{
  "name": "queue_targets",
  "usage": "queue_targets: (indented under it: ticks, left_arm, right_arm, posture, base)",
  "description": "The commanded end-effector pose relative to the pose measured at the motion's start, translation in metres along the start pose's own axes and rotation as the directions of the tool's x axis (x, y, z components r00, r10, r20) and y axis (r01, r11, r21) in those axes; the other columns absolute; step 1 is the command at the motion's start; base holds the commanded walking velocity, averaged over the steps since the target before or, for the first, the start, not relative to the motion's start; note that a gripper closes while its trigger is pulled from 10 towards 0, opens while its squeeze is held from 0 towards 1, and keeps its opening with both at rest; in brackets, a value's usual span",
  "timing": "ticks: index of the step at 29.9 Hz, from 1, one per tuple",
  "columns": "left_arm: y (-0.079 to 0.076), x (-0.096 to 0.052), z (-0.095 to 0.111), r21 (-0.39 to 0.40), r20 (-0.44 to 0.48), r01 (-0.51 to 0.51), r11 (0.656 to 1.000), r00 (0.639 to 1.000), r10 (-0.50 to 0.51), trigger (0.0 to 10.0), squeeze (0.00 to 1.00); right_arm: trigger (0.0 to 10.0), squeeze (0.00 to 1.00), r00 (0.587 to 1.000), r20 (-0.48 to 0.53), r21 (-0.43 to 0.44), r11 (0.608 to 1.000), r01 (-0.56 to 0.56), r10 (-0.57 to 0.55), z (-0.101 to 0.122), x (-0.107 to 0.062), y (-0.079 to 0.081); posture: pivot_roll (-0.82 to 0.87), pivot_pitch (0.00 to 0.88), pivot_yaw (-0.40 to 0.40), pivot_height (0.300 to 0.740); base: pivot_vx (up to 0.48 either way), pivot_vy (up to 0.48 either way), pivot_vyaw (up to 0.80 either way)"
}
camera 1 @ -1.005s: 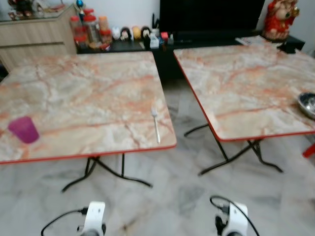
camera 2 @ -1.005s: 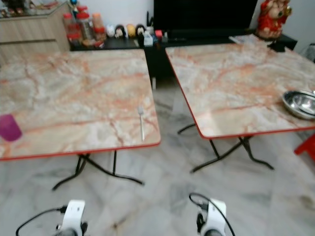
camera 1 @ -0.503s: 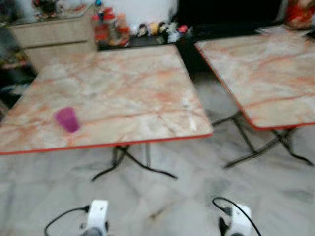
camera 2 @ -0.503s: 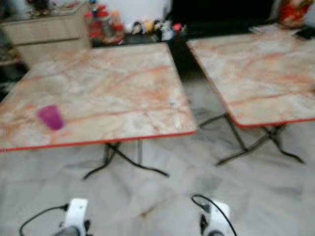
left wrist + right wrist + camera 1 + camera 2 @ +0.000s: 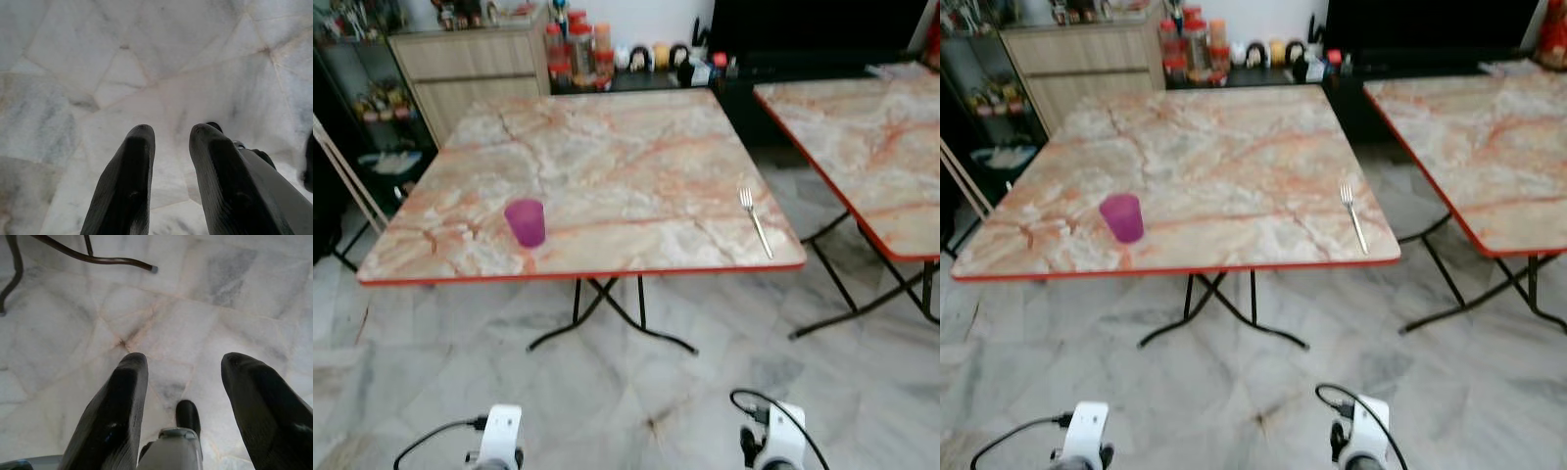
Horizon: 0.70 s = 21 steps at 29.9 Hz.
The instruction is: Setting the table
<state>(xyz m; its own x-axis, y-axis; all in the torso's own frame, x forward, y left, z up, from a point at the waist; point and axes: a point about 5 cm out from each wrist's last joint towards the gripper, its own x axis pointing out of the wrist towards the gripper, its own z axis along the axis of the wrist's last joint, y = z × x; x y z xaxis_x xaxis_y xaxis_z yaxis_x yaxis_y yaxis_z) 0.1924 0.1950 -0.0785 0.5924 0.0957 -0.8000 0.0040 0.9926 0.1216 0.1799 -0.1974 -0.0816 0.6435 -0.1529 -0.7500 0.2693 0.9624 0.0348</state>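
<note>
Taking the marbled desk (image 5: 607, 166) in front of the robot as the landmark, the scene runs like this from left to right. A wooden cabinet (image 5: 475, 64) stands behind the desk's far left corner, with jars and small figurines along the low shelf beside it. One purple cup (image 5: 526, 221) stands upright on the desk, near its front edge and toward its left side. One fork (image 5: 755, 220) lies flat near the desk's front right corner, its long axis running from the front edge toward the back, tines pointing away from the robot. A second desk (image 5: 871, 147) stands to the right of the first, a strip of floor between them.

Both arms hang low over the marble floor (image 5: 636, 392), short of the desk's front edge. The left end effector (image 5: 171, 152) has its two fingers a little apart and holds nothing; the right end effector (image 5: 183, 382) is spread wider, also empty.

The cup lies ahead and slightly left, nearer the left arm; the fork lies ahead and to the right, nearer the right arm. Neither looks within reach, so I judge the robot must step closer first.
</note>
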Motion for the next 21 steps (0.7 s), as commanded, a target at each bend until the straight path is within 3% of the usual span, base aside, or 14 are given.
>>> queue_targets:
  ticks: [1, 11, 15, 17, 21]
  left_arm:
    - [-0.0012, 0.0001, 0.0, 0.003, 0.001, 0.008, 1.0, 1.0, -0.008, 10.0, 0.0]
    - [-0.0032, 0.0009, 0.0049, -0.002, 0.012, 0.009, 1.0, 1.0, -0.009, 10.0, 0.0]
    - [-0.004, 0.0009, 0.0051, -0.005, 0.013, 0.009, 1.0, 1.0, -0.009, 10.0, 0.0]
    - [-0.0052, 0.0007, 0.0036, -0.013, 0.011, 0.008, 1.0, 1.0, -0.008, 10.0, 0.0]
    - [-0.0056, 0.0004, 0.0016, -0.014, 0.006, 0.008, 1.0, 1.0, -0.008, 10.0, 0.0]
  right_arm:
    - [10.0, 0.0, 1.0, 0.007, 0.019, 1.0, 0.006, -0.006, 0.0027, 0.0006, -0.0022]
    - [10.0, 0.0, 1.0, 0.025, 0.006, 1.0, -0.008, 0.008, 0.0057, 0.0009, -0.0017]
    - [10.0, 0.0, 1.0, 0.028, -0.024, 1.0, -0.011, 0.012, 0.0059, 0.0009, -0.0016]
    - [10.0, 0.0, 1.0, 0.02, 0.055, 0.998, -0.007, 0.005, 0.0037, 0.0005, -0.0022]
    - [10.0, 0.0, 1.0, 0.018, 0.035, 0.999, -0.003, 0.002, 0.0037, 0.0005, -0.0037]
  posture:
    - [-0.03, 0.0, 0.03, 0.725]
    - [-0.03, 0.0, 0.017, 0.725]
    - [-0.03, 0.0, 0.015, 0.725]
    - [-0.03, 0.0, 0.011, 0.725]
    - [-0.03, 0.0, 0.012, 0.725]
  base:
    - [0.0, 0.0, 0.0]
    - [0.24, 0.0, 0.0]
    - [0.36, 0.0, 0.8]
    - [0.379, 0.0, 0.0]
    - [0.401, 0.0, 0.0]
